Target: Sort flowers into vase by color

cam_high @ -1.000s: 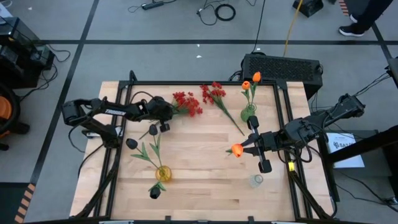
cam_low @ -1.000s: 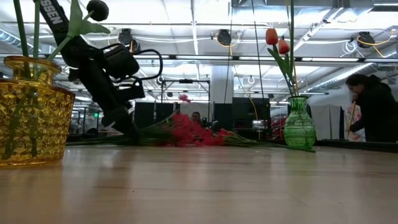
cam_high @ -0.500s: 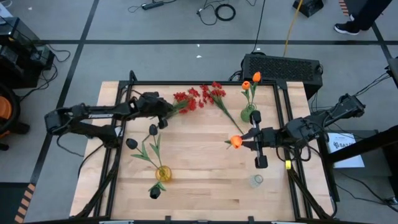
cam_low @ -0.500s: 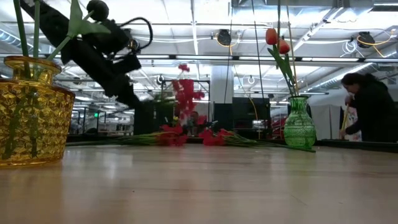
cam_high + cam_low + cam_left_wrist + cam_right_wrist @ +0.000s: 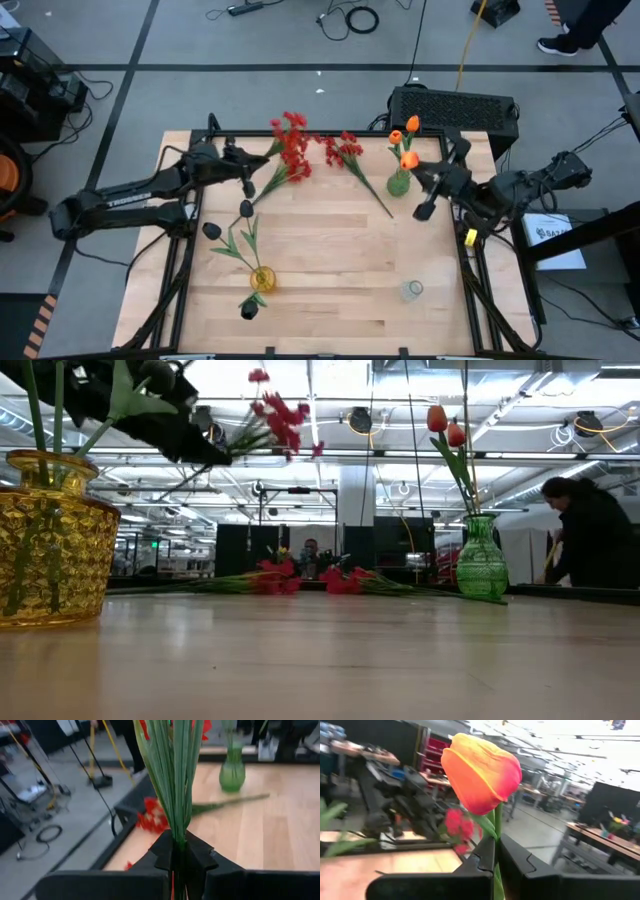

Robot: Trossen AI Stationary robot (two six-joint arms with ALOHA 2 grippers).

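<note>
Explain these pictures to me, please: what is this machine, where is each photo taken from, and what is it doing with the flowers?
It is a robot with two dark arms at a wooden table, each ending in a two-finger gripper. One picture looks straight down, one looks level across the tabletop, and two come from cameras on the wrists. The left gripper is shut on the green stems of a red flower bunch, held up off the table. The right gripper is shut on an orange tulip beside the green vase, which already holds two orange blooms. More red flowers lie on the table. A yellow vase holds black flowers, and a small clear vase stands near the front right.
</note>
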